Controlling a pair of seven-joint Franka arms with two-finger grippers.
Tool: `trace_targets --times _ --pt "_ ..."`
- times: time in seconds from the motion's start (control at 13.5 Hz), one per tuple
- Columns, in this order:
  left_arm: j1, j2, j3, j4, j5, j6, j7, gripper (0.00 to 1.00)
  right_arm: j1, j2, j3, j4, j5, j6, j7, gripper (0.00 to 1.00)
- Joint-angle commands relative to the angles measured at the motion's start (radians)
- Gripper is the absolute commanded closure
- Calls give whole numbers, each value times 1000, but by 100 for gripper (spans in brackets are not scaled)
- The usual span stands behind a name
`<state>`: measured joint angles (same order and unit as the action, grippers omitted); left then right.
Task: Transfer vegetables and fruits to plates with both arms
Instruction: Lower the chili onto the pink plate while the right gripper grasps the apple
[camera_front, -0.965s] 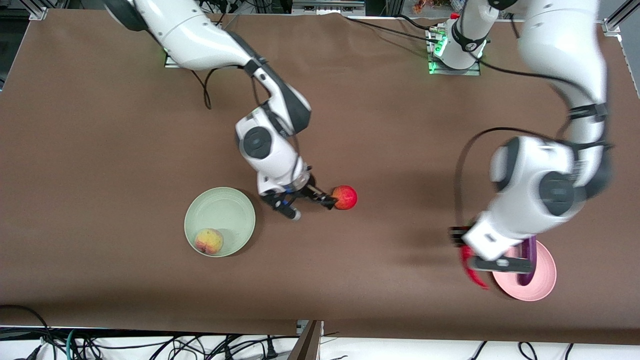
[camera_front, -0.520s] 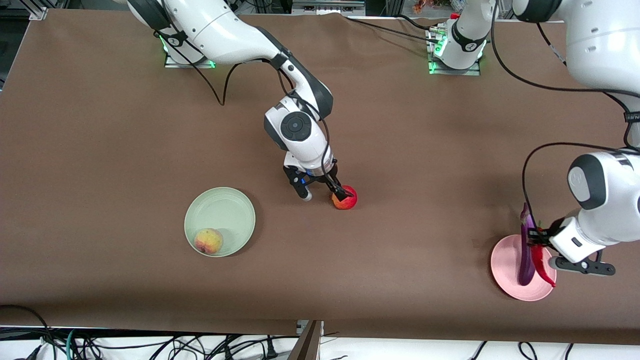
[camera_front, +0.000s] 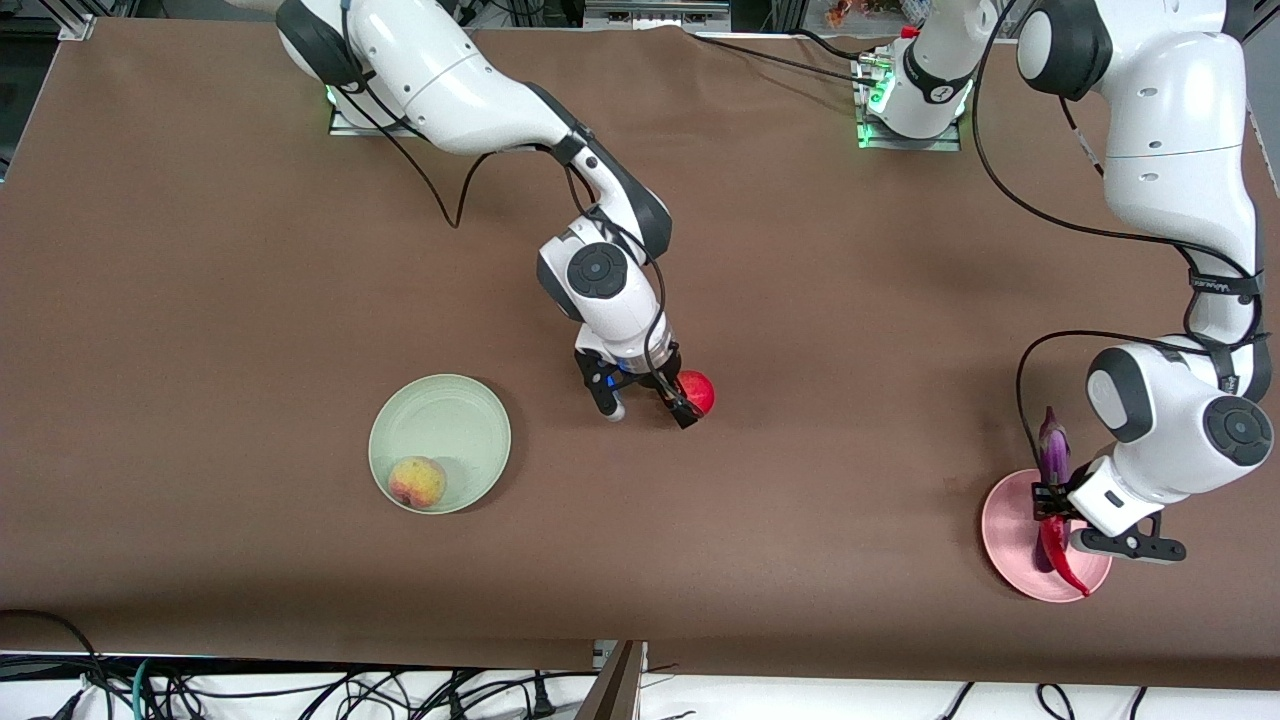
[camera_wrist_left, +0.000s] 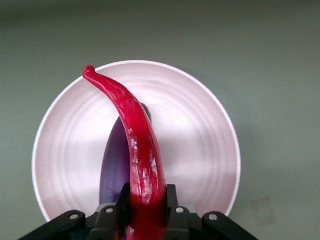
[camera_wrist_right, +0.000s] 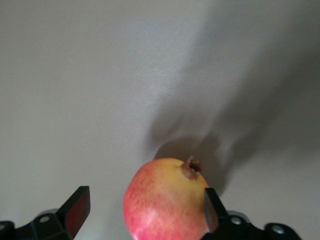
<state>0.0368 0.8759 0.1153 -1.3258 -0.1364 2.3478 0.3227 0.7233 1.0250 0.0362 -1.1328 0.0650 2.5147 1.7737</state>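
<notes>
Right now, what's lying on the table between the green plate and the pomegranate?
Nothing lies there. In the front view, bare brown table runs between the green plate and the pomegranate; only the open right gripper reaches down around the fruit.

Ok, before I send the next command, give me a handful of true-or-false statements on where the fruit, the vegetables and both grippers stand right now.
1. The peach lies in the green plate. True.
2. The right gripper has already lifted the pomegranate off the table. False: its open fingers straddle the fruit, which sits on the table.
3. The left gripper holds the chili pepper over the pink plate. True.
4. The eggplant lies on the bare table beside the green plate. False: it rests on the pink plate, one end past the rim.
5. Both plates are empty. False: each holds something.
</notes>
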Motion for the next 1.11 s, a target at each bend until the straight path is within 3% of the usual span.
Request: trace_targets --times 0.0,0.07,0.22,0.3,0.37,0.52,0.59,0.82,1.04 --pt "-3 18 1 10 -23 -4 19 100 54 69 -44 57 -21 39 47 0" --pt "-6 18 0 10 -23 -4 18 94 54 69 -44 56 -21 39 64 0" --pt "-8 20 0 8 -29 -4 12 14 53 69 -44 54 -21 39 61 0" --pt "-6 21 -2 8 -35 -2 10 0 45 67 -44 56 -19 39 50 2" --pt "-6 20 0 8 -44 -4 10 0 42 64 -44 57 -19 39 33 15" --pt "-6 12 0 13 -46 -7 10 0 41 58 -44 59 -19 39 3 77" --pt "-6 -1 0 19 -46 -21 9 0 38 53 -44 59 -16 36 -16 100" --pt "-5 -105 0 17 -48 -151 -1 0 -43 6 -9 59 2 -26 -116 100" --pt "2 -240 3 10 -32 -399 -124 0 -230 -94 108 57 2 -263 -417 100"
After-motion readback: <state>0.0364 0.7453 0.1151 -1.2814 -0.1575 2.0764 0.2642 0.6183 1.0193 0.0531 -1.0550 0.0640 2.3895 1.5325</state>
